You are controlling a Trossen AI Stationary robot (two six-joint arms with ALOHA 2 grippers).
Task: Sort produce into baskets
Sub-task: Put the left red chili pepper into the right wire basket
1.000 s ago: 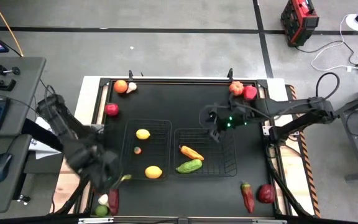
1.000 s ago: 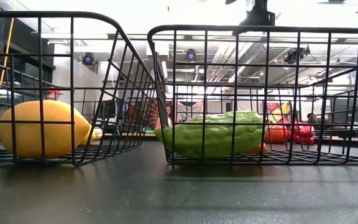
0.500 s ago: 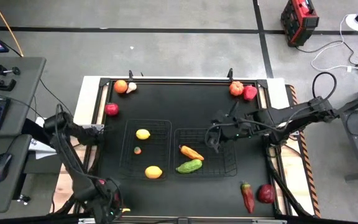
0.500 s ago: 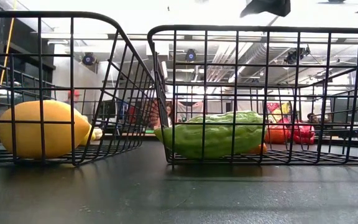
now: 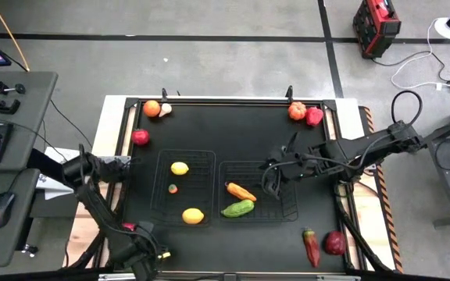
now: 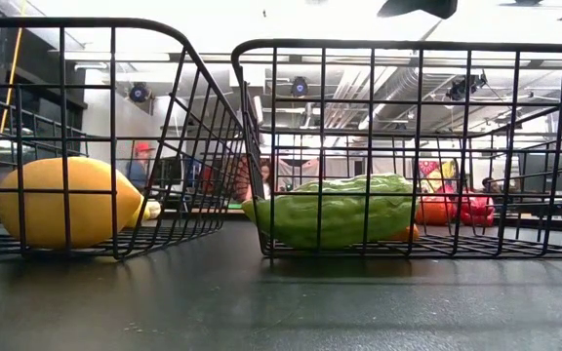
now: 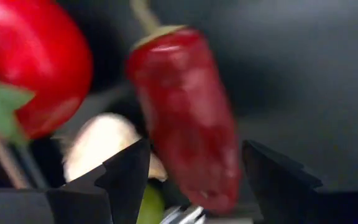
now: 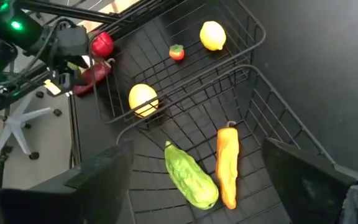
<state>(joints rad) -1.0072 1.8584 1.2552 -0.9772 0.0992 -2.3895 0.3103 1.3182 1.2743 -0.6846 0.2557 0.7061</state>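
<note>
My left gripper [image 7: 194,152] is open at the table's near left corner [image 5: 147,261]. Its fingers stand on either side of a dark red pepper [image 7: 188,118] that lies on the table. I cannot tell whether they touch it. A red round fruit [image 7: 30,68], a white garlic [image 7: 98,146] and something green [image 7: 149,208] lie beside the pepper. My right gripper [image 5: 274,173] is open and empty above the right basket [image 5: 296,195], which holds an orange pepper [image 5: 241,191] and a green cucumber [image 5: 237,208]. The left basket [image 5: 158,187] holds two lemons [image 5: 180,168] and a small red piece [image 5: 173,188].
An orange [image 5: 151,108], a garlic [image 5: 165,110] and a red apple [image 5: 140,137] lie at the far left. Two red pieces [image 5: 303,113] lie at the far right. A red pepper [image 5: 310,247] and a red apple [image 5: 334,243] lie at the near right.
My left gripper has gone toward the table's near edge and down over the produce at the near left corner, its arm swinging out past the table's left edge. My right gripper has gone a little toward the near edge over the right basket.
</note>
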